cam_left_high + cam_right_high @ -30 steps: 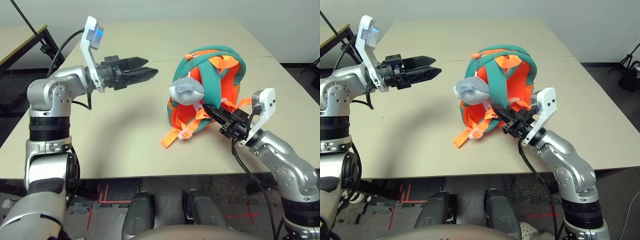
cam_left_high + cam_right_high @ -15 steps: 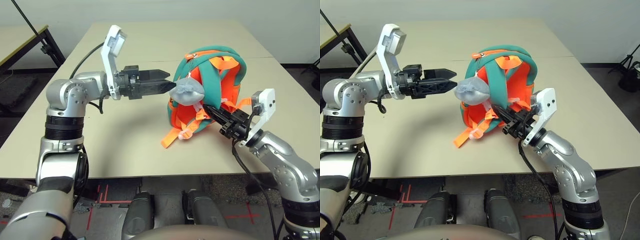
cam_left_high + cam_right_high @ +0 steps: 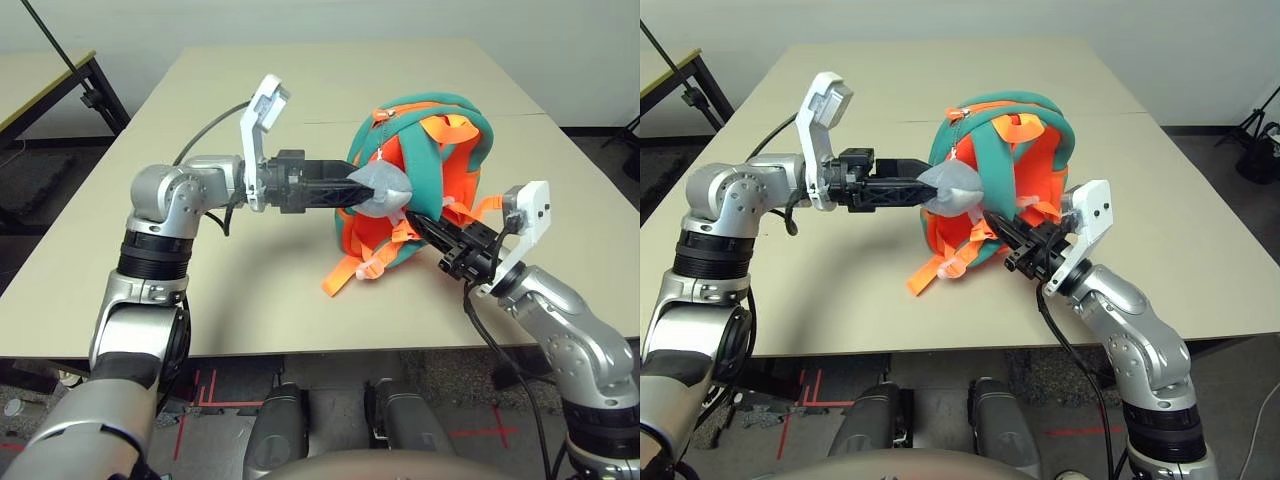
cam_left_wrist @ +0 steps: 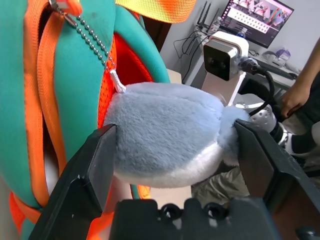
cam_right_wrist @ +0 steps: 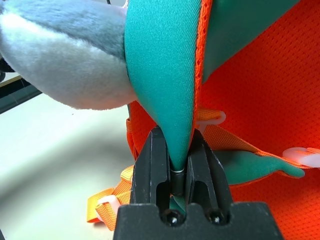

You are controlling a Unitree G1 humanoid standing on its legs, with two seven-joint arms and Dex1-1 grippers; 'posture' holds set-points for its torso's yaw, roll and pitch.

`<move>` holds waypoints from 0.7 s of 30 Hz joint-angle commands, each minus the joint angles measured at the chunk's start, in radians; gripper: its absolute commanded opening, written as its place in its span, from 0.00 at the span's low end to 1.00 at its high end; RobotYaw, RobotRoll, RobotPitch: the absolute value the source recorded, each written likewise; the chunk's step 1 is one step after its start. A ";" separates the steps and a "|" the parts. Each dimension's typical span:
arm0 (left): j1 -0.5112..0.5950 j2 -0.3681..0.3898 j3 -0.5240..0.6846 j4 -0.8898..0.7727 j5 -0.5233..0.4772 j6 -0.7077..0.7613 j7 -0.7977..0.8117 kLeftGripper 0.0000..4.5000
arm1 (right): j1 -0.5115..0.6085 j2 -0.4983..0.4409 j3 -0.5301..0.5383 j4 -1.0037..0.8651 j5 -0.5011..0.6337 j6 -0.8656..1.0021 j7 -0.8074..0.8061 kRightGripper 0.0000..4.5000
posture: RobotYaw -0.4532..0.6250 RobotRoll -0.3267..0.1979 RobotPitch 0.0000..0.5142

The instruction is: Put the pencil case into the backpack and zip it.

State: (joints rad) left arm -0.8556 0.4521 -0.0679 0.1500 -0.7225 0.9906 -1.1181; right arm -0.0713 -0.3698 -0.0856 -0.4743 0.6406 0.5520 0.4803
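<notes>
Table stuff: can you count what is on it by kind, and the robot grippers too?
Backpack: 1
Plush toy hanging from the backpack: 1
Grippers: 2, the left gripper open around the plush toy, the right gripper shut on a teal strap
Total: 4

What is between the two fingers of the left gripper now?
The grey plush toy hanging from the backpack sits between the open fingers, seen in the left wrist view.
</notes>
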 commanded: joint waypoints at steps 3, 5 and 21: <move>0.000 -0.012 -0.035 0.035 0.036 -0.025 -0.014 0.72 | 0.000 0.009 0.033 -0.024 -0.006 -0.001 0.005 0.02 | 0.42 0.62 0.09; 0.000 -0.013 -0.036 0.038 0.037 -0.026 -0.017 0.54 | -0.003 0.011 0.033 -0.021 -0.008 -0.002 0.006 0.02 | 0.42 0.62 0.09; 0.022 0.107 -0.022 -0.002 0.037 -0.018 -0.083 0.01 | -0.014 0.013 0.027 -0.008 -0.015 -0.007 0.019 0.02 | 0.44 0.62 0.09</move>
State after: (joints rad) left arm -0.8451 0.5370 -0.0935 0.1664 -0.6953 0.9630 -1.1859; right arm -0.0781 -0.3567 -0.0793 -0.4739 0.6197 0.5478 0.4817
